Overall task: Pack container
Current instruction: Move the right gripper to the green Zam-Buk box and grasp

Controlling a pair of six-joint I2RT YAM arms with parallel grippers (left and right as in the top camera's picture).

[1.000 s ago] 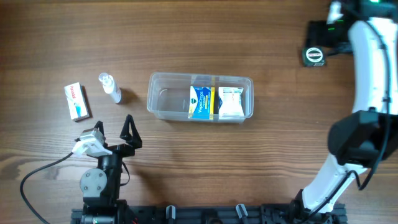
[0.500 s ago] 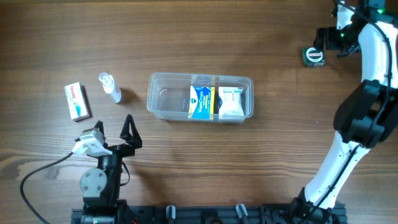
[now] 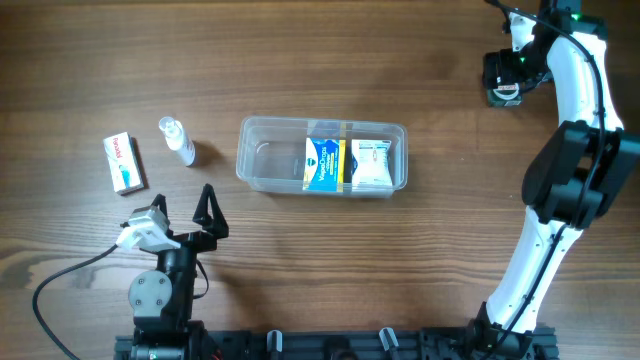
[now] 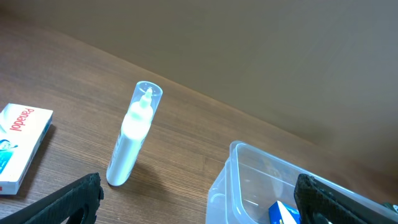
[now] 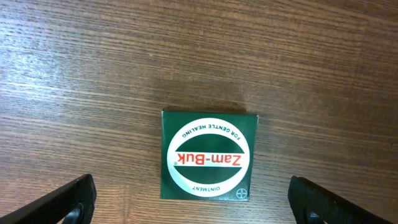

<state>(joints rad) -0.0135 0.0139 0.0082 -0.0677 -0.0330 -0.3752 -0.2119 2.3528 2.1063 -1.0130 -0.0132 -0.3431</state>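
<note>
The right arm has swung in over the far corner, and the right gripper [image 5: 194, 198] now hangs spread wide above the green Zam-Buk box [image 5: 209, 154], gripping nothing. From the left, a Panadol box [image 3: 122, 163] and a spray bottle [image 3: 178, 140] lie loose. The left gripper [image 4: 198, 186], also spread and empty, waits nearby. The container [image 3: 262, 165] sits mid-table, already holding a blue box [image 3: 324, 163] and a white packet [image 3: 371, 163]. I'd guess the ointment goes in next.
</note>
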